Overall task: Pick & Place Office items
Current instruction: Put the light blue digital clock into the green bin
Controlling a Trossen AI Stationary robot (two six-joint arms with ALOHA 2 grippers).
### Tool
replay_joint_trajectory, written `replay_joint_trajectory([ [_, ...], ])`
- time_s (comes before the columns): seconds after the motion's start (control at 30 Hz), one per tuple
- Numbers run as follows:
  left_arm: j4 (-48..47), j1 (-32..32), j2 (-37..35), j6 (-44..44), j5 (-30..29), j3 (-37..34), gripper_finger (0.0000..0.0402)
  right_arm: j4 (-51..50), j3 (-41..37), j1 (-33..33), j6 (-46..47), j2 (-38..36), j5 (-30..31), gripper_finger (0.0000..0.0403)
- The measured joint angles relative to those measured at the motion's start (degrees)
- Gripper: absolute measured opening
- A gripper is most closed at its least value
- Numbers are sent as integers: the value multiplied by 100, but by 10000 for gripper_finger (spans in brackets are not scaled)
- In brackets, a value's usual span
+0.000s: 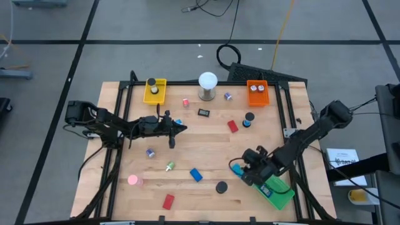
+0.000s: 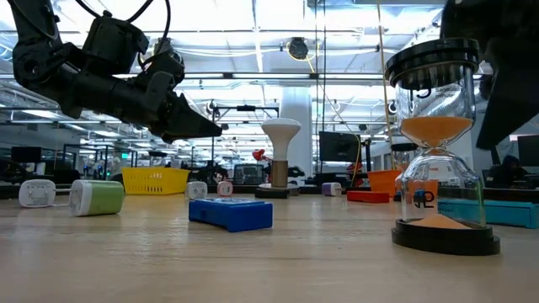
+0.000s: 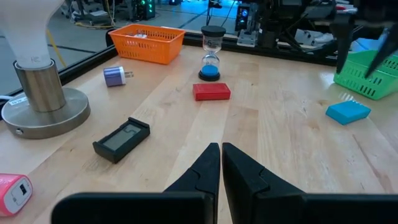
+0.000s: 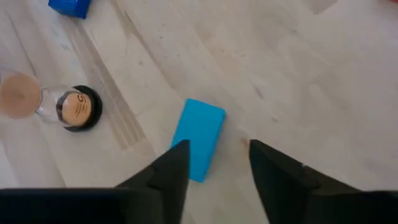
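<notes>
Office items lie scattered on the wooden table: red blocks, a blue block, a black-capped hourglass, a pink round piece, and small purple and green bits. A light blue block lies flat just beyond my right gripper. That gripper hovers open over the block's near end, slanting down. My left gripper is shut and hangs level above the table's left middle, with nothing in it.
A green tray sits at the near right beside my right arm. A yellow tray and an orange tray stand at the far edge, with a white ball lamp between them. A second hourglass and a black display are nearby.
</notes>
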Motion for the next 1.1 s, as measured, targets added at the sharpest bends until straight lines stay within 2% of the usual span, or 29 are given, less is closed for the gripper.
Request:
replay_joint_trajectory([
  [0.33,0,0,0,4,-9,0,21,-75,264,-230,-57,929,-198,265],
  [0.63,-4,-1,0,9,-12,0,21,417,273,-340,-321,1268,-533,283],
  [0.87,-7,0,0,9,-13,0,21,442,284,-342,-414,1535,-735,253],
  [1.1,-11,-2,0,3,-13,0,21,-130,262,-346,-546,1236,-714,165],
])
